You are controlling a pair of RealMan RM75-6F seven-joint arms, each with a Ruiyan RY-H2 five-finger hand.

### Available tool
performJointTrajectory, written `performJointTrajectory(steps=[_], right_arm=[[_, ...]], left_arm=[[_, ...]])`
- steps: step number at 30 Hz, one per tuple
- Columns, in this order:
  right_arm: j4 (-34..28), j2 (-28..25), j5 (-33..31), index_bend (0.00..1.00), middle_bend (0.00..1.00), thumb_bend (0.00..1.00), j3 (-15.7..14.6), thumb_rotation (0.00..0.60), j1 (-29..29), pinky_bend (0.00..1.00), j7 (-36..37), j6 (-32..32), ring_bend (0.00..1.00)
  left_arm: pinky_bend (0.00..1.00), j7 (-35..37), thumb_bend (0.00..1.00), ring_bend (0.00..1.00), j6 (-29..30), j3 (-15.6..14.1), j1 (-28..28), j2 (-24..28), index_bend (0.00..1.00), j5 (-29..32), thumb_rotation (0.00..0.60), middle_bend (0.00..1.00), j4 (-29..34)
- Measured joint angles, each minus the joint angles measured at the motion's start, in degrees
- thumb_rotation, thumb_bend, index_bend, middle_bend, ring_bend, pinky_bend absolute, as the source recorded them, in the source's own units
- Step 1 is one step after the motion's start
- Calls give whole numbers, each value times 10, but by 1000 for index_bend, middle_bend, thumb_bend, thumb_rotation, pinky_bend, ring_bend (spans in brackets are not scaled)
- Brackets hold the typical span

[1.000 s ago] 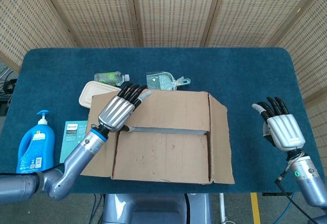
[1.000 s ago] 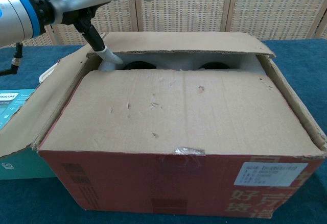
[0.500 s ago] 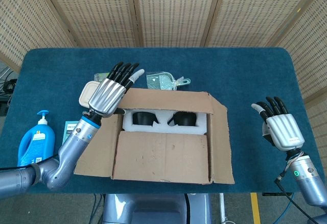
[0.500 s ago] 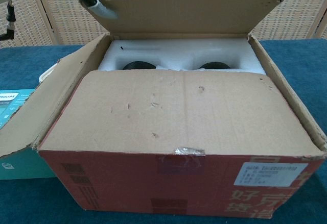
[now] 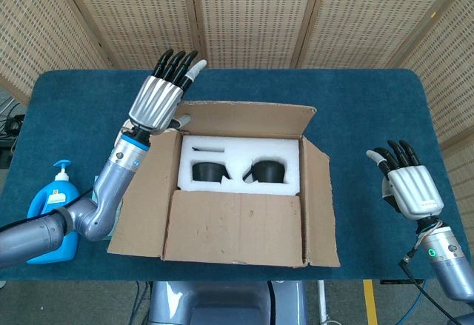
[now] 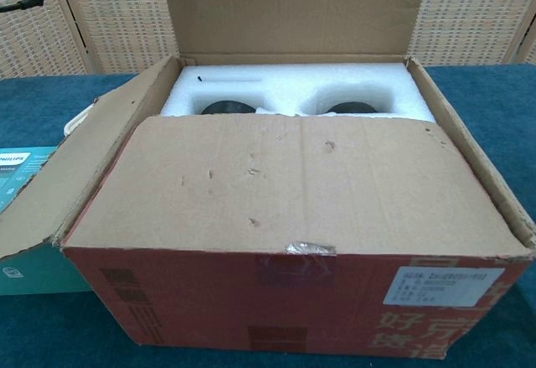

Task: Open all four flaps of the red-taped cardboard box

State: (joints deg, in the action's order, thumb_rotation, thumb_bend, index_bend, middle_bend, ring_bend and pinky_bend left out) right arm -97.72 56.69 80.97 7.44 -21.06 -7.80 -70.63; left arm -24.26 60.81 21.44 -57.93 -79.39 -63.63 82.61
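The cardboard box (image 5: 237,225) with red tape on its front (image 6: 285,301) stands in the middle of the table. Its far flap (image 5: 248,119) stands upright, also the far flap (image 6: 293,12) in the chest view. My left hand (image 5: 159,99) has its fingers spread and straight, with the thumb against that flap's left edge. The left flap (image 5: 144,192) hangs out sideways. The near flap (image 6: 293,188) still lies over the front half. The right flap (image 5: 318,203) leans outward. White foam (image 5: 237,155) with two dark round items shows inside. My right hand (image 5: 409,186) hovers open to the right of the box.
A blue pump bottle (image 5: 46,210) stands at the left edge. A teal Philips carton (image 6: 12,175) lies beside the box's left flap. The blue table (image 5: 355,103) extends behind and right of the box. Wooden screens stand at the back.
My left hand has risen and moved away from me, swinging the far flap from flat over the box to upright. The foam insert is now exposed. The right hand stayed still.
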Motion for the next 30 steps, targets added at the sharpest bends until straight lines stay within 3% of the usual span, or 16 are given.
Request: performJointTrajectory(steps=[13,23,26,30], right_arm=[[0,-5,-3,156,175,904,0,600,3,0,4,0,0],[-2,-5,-2,155,175,901,-1,600,4,0,4,0,0],[-3,-5,-1,155,175,900,-1,600,5,0,3,-2,0],[-5,-6,-1,155,175,904,-1,600,6,0,2,-3,0]], left_arm=[[0,-37,150,0,-35,5,-46,-44,0,29,600,0,-94],[0,-52,156,0,-66,0,-43,-35,0,82,590,0,-80],[0,-46,165,0,-77,3,-39,-21,24,99,488,0,-53],[0,-33,235,0,-97,4,-32,8,128,118,244,0,-2]])
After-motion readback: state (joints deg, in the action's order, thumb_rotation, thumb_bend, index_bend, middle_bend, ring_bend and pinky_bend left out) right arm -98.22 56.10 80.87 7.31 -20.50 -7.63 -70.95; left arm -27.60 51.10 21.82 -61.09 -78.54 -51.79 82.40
